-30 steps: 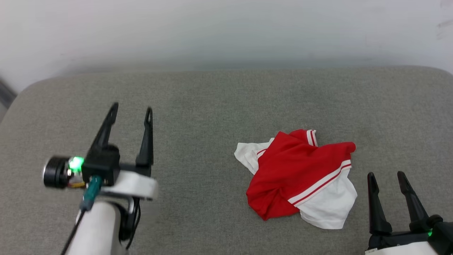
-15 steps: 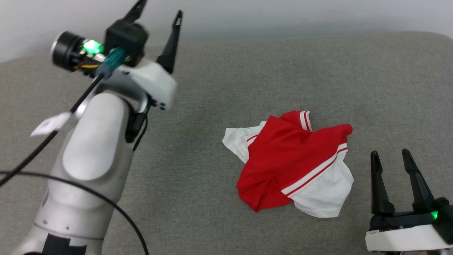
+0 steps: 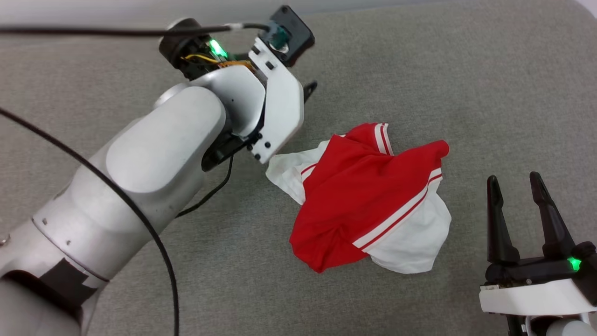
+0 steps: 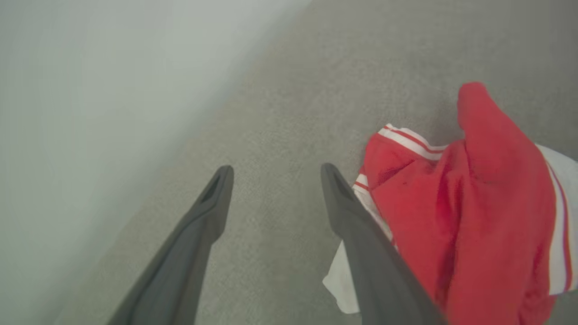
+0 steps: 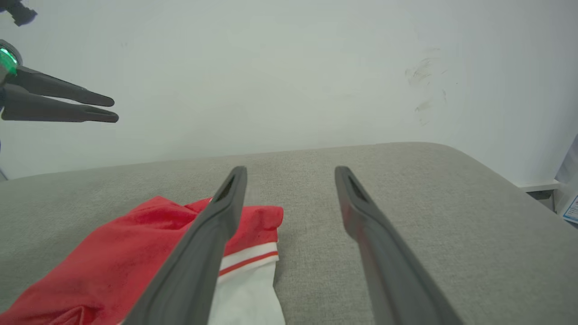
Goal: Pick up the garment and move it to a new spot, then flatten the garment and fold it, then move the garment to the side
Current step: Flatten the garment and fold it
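The garment (image 3: pixel 364 196) is a crumpled red shirt with white sleeves and red-and-white striped trim, lying on the grey padded surface (image 3: pixel 443 70). My left gripper (image 3: pixel 308 91) hovers at its far left edge, mostly hidden behind my own wrist. In the left wrist view this gripper (image 4: pixel 276 169) is open with bare surface between its fingers, and the garment (image 4: pixel 487 216) lies just beside the right finger. My right gripper (image 3: pixel 514 178) stands open to the right of the garment, apart from it. In the right wrist view the open right gripper (image 5: pixel 291 169) has the garment (image 5: pixel 122 266) behind its left finger and the left gripper (image 5: pixel 114 109) high at the left.
A black cable (image 3: pixel 163 261) loops over my pale left forearm (image 3: pixel 154 158). A white wall (image 5: pixel 289 67) rises behind the surface. The surface's rounded far right corner (image 5: pixel 487 167) drops off toward a low ledge (image 5: pixel 537 187).
My left arm has swung forward and to the right, from the left side to the garment's far left edge. The head view has tipped down. The garment stays put, and the right gripper has shifted slightly away from it.
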Controlling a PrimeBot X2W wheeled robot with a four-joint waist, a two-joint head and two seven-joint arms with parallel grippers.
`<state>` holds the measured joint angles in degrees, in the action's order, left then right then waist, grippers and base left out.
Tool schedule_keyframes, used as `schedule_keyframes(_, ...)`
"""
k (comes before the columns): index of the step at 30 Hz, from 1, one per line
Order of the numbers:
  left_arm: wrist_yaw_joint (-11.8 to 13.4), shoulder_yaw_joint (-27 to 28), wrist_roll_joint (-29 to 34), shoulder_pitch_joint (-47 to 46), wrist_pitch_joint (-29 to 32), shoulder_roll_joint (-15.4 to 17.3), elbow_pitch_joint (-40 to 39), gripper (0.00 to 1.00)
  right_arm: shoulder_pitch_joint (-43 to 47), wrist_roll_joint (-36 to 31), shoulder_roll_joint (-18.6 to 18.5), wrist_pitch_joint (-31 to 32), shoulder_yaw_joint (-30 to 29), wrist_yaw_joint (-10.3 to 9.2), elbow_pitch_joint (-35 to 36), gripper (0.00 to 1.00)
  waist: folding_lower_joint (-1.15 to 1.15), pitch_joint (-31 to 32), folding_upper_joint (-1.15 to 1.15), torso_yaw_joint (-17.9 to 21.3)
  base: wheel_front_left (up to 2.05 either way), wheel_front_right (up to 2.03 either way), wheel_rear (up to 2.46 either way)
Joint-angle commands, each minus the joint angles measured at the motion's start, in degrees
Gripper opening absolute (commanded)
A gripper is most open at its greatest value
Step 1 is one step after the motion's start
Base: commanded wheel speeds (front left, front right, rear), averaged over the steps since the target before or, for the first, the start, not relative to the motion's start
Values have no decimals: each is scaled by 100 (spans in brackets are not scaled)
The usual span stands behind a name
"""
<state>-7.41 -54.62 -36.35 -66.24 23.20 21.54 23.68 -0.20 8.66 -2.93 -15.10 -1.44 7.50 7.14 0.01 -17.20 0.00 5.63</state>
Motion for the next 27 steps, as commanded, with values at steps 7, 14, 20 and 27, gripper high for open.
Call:
schedule_keyframes(7,5,-1533,-1312,-816,1322,502,-318,100,-199,63,8,-10,8,-2,64,100,-1,-354,0,274,0,0,0)
schedule_keyframes(14,4,-1870,-1661,-926,2456,664,-640,100,-340,115,8,-10,38,-2,77,100,-1,-619,0,410,0,0,0)
schedule_keyframes(20,4,-1872,-1239,-385,3213,688,-894,100,-444,151,8,-10,76,-2,60,100,-1,-794,0,476,0,0,0)
schedule_keyframes(27,0,-1937,-924,124,3473,746,-1103,19,-477,170,8,-10,76,-2,22,100,-1,-854,0,486,0,0,0)
